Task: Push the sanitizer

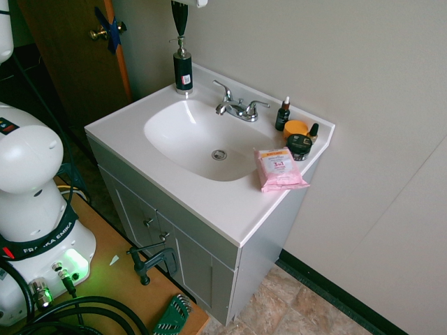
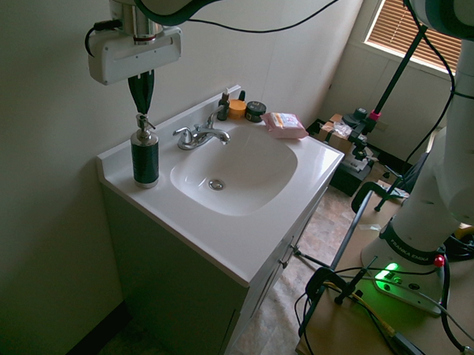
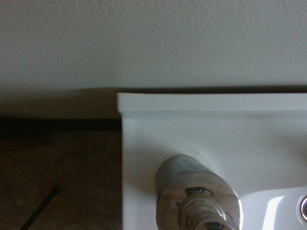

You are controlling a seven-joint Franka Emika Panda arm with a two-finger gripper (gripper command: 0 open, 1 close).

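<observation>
Fingers (image 2: pixel 141 102) pressed together, tips just above the sanitizer (image 2: pixel 144 156) pump.

The arm (image 2: pixel 450 155) is glossy white, built of rounded, bulbous segments with dark bands at the joints; one black band near the base (image 1: pixel 38 244) carries white "FRANKA EMIKA" lettering. A green light glows low on the base, with a small red one beside it. The hand (image 2: pixel 140 95) has a boxy white body and dark, tapering fingers (image 1: pixel 180 17).
</observation>
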